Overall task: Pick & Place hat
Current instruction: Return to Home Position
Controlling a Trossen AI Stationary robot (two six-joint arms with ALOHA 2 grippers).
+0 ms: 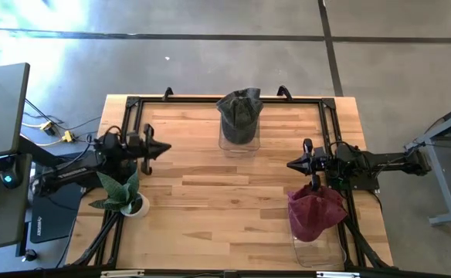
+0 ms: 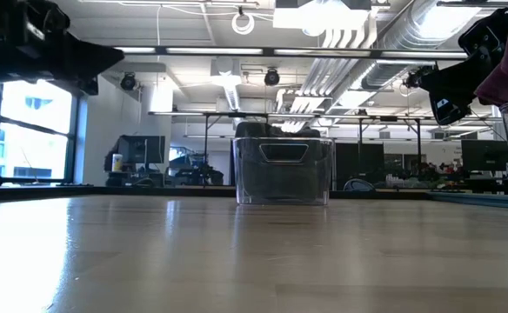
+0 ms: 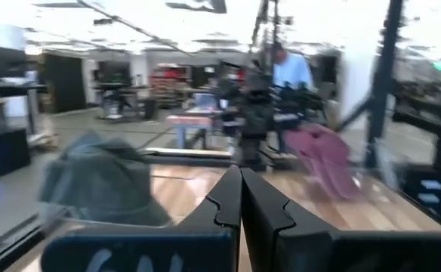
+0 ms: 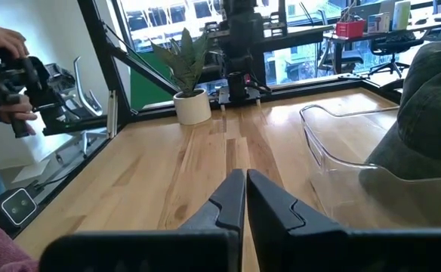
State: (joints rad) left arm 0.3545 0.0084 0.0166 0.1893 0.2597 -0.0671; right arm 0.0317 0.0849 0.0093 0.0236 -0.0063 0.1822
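Note:
A dark grey-green hat (image 1: 239, 110) is draped over the rim of a clear bin (image 1: 239, 140) at the middle of the table's far edge. It also shows in the left wrist view (image 3: 100, 185) and the right wrist view (image 4: 432, 113). A maroon hat (image 1: 315, 212) lies over a second clear bin (image 1: 318, 249) near the right front corner. My left gripper (image 1: 162, 149) hovers shut over the table's left side, pointing right. My right gripper (image 1: 292, 164) hovers shut just beyond the maroon hat on its far-left side, pointing left. Neither touches anything.
A potted plant (image 1: 122, 198) in a white pot stands near the left front, just nearer than the left arm. A black frame rail (image 1: 225, 99) runs around the table's far edge and sides. Bare wood (image 1: 225, 185) lies between the grippers. A person's hands (image 4: 9, 68) hold a device beyond the table.

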